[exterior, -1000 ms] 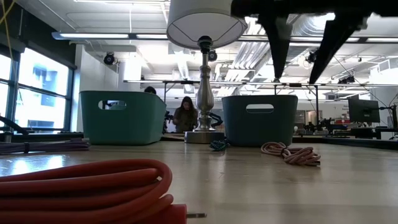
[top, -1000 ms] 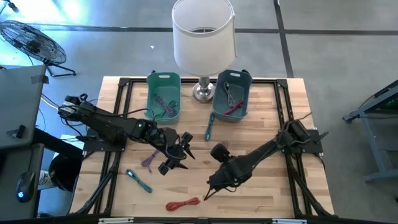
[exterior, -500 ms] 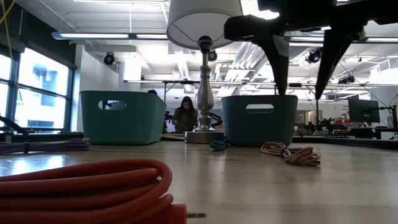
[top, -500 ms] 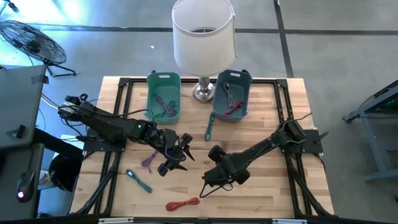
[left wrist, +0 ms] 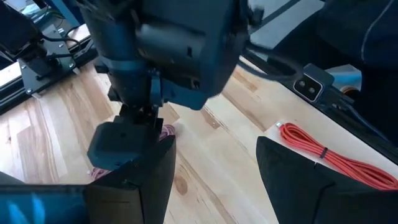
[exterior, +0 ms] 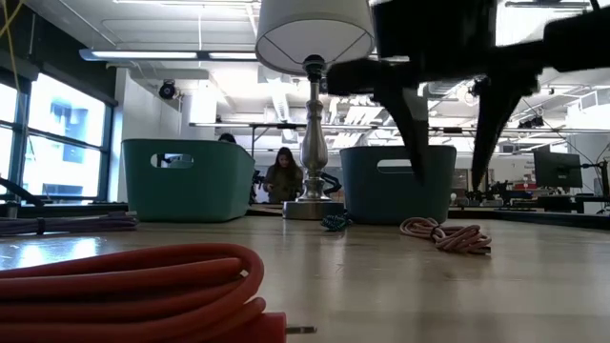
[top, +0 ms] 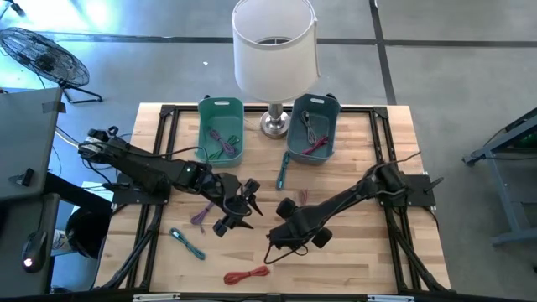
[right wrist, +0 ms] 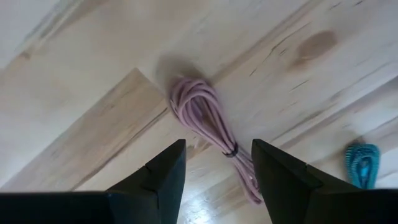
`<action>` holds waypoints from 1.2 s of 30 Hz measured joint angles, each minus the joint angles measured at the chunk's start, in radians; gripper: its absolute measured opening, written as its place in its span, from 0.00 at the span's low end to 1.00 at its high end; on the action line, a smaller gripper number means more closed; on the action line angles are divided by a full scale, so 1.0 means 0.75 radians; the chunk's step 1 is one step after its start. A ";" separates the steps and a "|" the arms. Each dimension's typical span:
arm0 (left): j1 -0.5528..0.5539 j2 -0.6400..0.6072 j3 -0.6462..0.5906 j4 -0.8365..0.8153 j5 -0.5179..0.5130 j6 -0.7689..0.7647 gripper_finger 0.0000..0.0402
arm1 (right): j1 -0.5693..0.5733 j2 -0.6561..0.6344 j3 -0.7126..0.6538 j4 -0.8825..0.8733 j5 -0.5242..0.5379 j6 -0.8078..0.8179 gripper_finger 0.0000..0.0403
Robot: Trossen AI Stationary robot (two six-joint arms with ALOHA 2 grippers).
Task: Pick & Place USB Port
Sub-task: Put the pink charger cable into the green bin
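A coiled pink cable (right wrist: 202,115) lies flat on the wooden table, also seen in the low view (exterior: 448,233). In the high view my right arm covers part of it. My right gripper (right wrist: 217,168) is open and hangs above the coil, fingers pointing down, one on either side of it and clear of it (exterior: 448,171). In the high view my right gripper (top: 304,220) shows near the table's middle. My left gripper (top: 242,210) is open and hovers beside a purple cable (top: 201,216). It touches nothing (left wrist: 214,180).
A red cable (top: 246,274) lies by the near edge. One teal cable (top: 186,243) lies near the left, and another (top: 283,172) lies in front of the bins. A light teal bin (top: 221,105) and a darker bin (top: 313,102) holding cables flank a lamp (top: 274,50) at the far edge.
My right gripper has come down toward the pink cable, staying open. My left arm has kept still.
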 joint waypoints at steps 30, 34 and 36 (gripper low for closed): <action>-0.020 0.000 0.000 -0.002 0.003 0.005 0.54 | -0.037 0.080 -0.112 0.067 -0.066 -0.001 0.42; -0.052 0.000 0.000 -0.001 0.000 0.008 0.54 | -0.034 0.068 -0.249 0.168 -0.031 0.000 0.42; -0.065 0.000 0.000 -0.002 -0.003 0.016 0.54 | -0.033 0.060 -0.301 0.230 -0.024 0.001 0.42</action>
